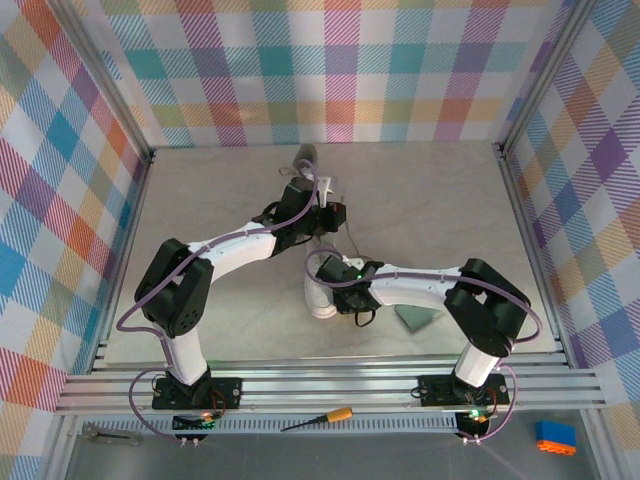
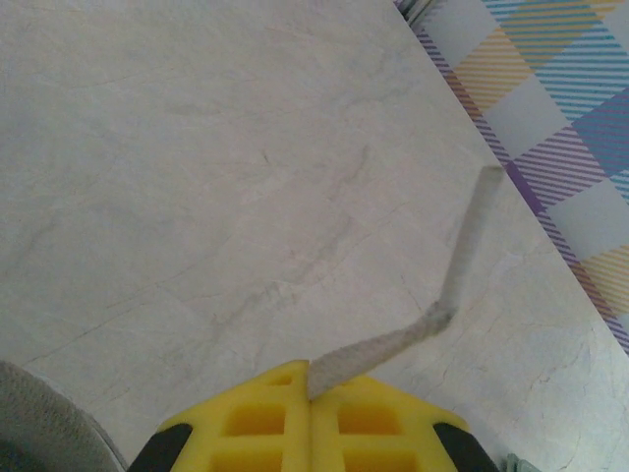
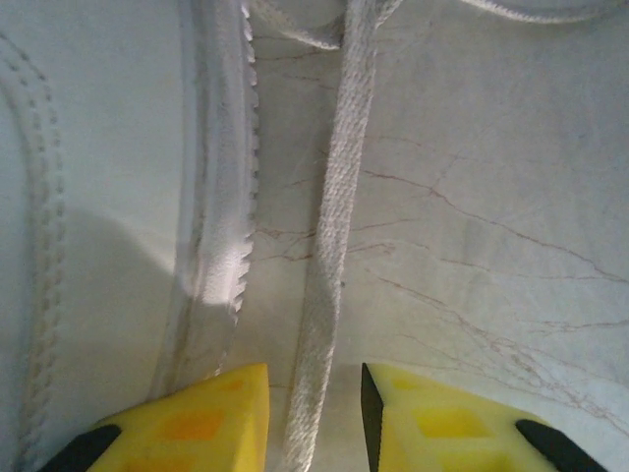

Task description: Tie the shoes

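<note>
Laces are not tied yet; I see no knot or bow. One white shoe (image 1: 322, 298) lies near the middle of the bench (image 1: 440, 200), under the right arm. The left end effector (image 2: 311, 382) is closed tight on a lace end (image 2: 462, 265), out toward 12 o'clock from the shoe. At 3 o'clock of the shoe, the right end effector (image 3: 314, 370) stands narrowly parted around a second strand (image 3: 332, 226), not pinching it. I judge that crossing, looping and tightening all remain.
</note>
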